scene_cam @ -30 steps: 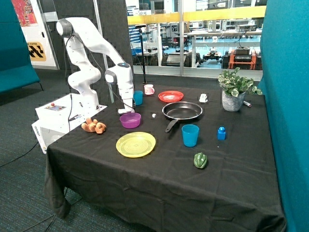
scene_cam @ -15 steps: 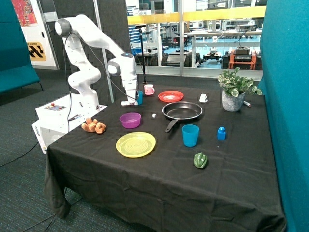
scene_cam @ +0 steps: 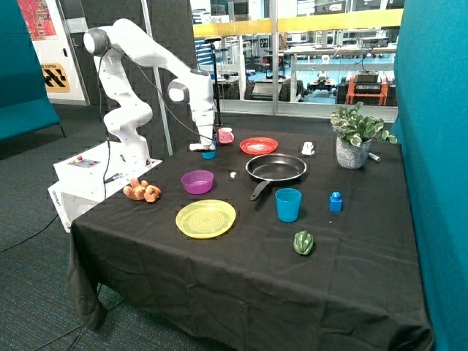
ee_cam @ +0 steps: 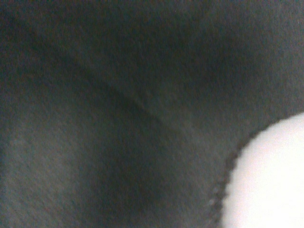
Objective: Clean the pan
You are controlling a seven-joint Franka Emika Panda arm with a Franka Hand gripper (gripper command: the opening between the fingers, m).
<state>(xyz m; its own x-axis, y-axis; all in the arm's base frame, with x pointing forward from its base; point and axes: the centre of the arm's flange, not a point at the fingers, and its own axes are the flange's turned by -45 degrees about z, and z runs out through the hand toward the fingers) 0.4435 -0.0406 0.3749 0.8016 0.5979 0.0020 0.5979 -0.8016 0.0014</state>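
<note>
The pan (scene_cam: 276, 168) is black and round with a metallic rim, and sits near the middle of the black table with its long handle (scene_cam: 259, 190) pointing toward the front edge. It looks empty. My gripper (scene_cam: 205, 146) hangs in front of a small blue cup (scene_cam: 209, 153) toward the back of the table, well apart from the pan and beyond the purple bowl (scene_cam: 197, 181). The wrist view holds only black tablecloth (ee_cam: 118, 118) and a blurred white shape (ee_cam: 270, 175) at one corner.
A red plate (scene_cam: 259, 145) and a pink-and-white mug (scene_cam: 226, 135) lie behind the pan. A blue cup (scene_cam: 288, 204), yellow-green plate (scene_cam: 206, 218), green pepper (scene_cam: 303, 242), small blue bottle (scene_cam: 336, 201), potted plant (scene_cam: 355, 139) and brown toy (scene_cam: 142, 191) stand around it.
My arm has lifted from just behind the purple bowl and now hangs in front of the small blue cup. Nothing on the table has moved.
</note>
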